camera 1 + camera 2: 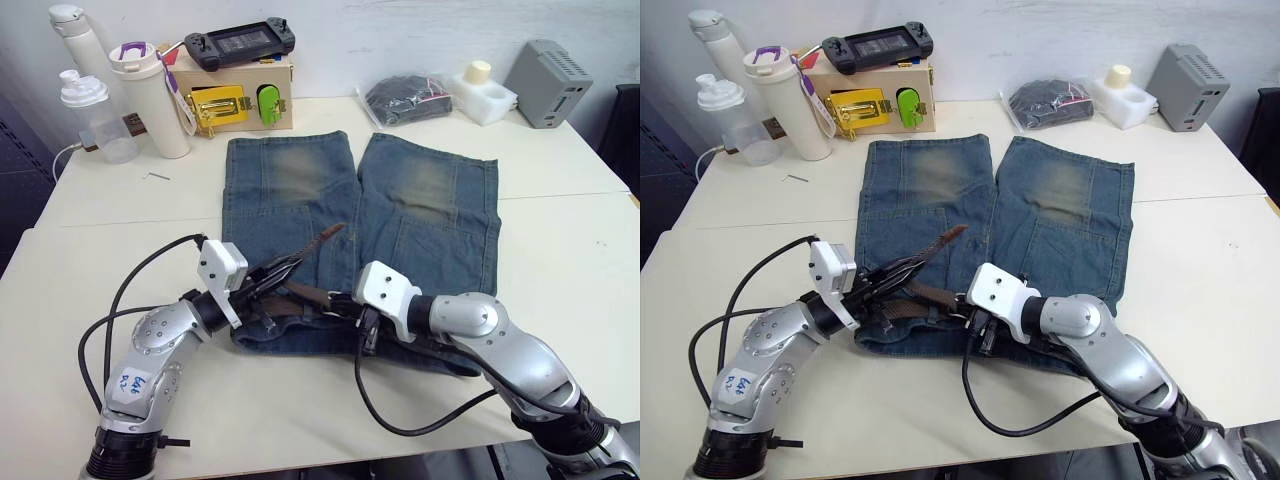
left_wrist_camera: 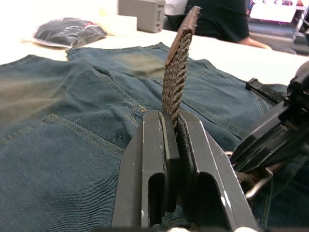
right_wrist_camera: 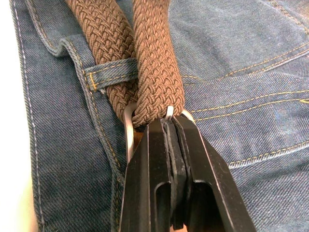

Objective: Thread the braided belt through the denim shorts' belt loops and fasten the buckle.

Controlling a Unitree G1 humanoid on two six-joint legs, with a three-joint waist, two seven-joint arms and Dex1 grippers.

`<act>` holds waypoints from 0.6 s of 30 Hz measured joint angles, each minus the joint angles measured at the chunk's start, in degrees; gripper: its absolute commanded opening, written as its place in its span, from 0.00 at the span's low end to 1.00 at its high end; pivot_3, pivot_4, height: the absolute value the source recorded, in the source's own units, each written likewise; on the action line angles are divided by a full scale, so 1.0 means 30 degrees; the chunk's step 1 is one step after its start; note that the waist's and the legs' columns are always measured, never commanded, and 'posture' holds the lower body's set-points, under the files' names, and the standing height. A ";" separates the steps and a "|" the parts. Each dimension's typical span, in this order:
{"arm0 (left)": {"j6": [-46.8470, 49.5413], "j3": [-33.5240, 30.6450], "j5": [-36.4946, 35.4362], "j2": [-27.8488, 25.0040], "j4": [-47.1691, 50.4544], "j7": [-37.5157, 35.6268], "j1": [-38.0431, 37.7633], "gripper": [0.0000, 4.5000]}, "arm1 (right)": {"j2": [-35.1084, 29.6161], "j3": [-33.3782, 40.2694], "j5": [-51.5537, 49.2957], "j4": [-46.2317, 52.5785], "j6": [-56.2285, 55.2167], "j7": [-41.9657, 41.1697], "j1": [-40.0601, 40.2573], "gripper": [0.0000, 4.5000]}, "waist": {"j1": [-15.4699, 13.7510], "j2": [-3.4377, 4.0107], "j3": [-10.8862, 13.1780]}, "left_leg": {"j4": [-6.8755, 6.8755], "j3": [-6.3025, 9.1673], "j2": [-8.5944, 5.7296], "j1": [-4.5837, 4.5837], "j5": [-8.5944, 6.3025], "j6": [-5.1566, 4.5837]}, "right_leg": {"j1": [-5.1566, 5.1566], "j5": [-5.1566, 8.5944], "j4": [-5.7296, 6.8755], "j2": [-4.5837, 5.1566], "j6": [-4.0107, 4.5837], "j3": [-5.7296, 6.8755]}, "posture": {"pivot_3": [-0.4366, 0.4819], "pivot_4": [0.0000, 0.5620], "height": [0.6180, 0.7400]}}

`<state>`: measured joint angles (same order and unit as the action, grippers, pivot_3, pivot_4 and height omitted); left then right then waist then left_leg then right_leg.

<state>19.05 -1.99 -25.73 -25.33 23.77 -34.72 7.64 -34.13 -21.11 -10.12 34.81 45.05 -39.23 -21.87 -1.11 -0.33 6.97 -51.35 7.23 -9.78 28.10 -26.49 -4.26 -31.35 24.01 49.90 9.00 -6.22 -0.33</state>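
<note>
Braided belt (image 3: 154, 72), one strap, lies along one pair of denim shorts (image 1: 420, 200) at the table's (image 1: 560, 260) middle; left gripper (image 2: 175, 126) pinches its tip, right gripper (image 3: 170, 126) clamps the buckle (image 3: 128, 126) beside one belt loop (image 3: 110, 69).

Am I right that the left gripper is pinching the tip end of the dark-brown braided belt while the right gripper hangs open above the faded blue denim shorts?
Not quite. The left gripper does pinch the dark-brown braided belt near its tip, but the right gripper is not open: the right wrist view shows it shut on the small silver metal buckle, low on the faded blue denim shorts.
</note>
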 measured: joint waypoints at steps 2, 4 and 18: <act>-0.0002 -0.0024 -0.0016 -0.0104 0.0005 -0.0158 0.0046 0.00 | -0.0002 -0.0040 0.0011 -0.0001 -0.0008 -0.0003 0.0023 0.01 | -0.0006 0.0000 0.0000 | -0.0002 0.0000 -0.0001 0.0000 0.0000 0.0000 | 0.0002 0.0000 -0.0001 0.0000 0.0000 -0.0001 | 0.48 0.27 0.23; -0.0002 -0.0019 -0.0040 -0.0111 0.0036 -0.0288 0.0175 0.00 | -0.0003 -0.0139 0.0021 -0.0005 -0.0003 -0.0010 0.0010 0.01 | -0.0009 0.0000 0.0000 | -0.0002 0.0001 0.0000 0.0000 0.0000 0.0000 | 0.0002 0.0000 -0.0001 0.0000 0.0000 0.0000 | 0.48 0.27 0.23; -0.0265 0.0921 0.0362 -0.0076 -0.0413 -0.1016 0.2162 0.00 | -0.1355 -0.2171 0.0028 -0.1369 0.0910 -0.2688 -0.3370 0.01 | 0.0143 -0.0032 -0.0021 | -0.0006 0.0006 0.0002 -0.0007 0.0000 0.0000 | 0.0014 0.0000 -0.0006 0.0010 0.0000 0.0007 | 0.48 0.27 0.23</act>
<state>18.25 0.77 -24.64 -25.56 22.53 -37.76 14.12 -38.19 -27.62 -10.04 30.71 47.77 -47.29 -31.98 -0.68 -0.43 6.91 -51.37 7.25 -9.77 28.08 -26.49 -4.26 -31.31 24.01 49.88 9.03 -6.22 -0.31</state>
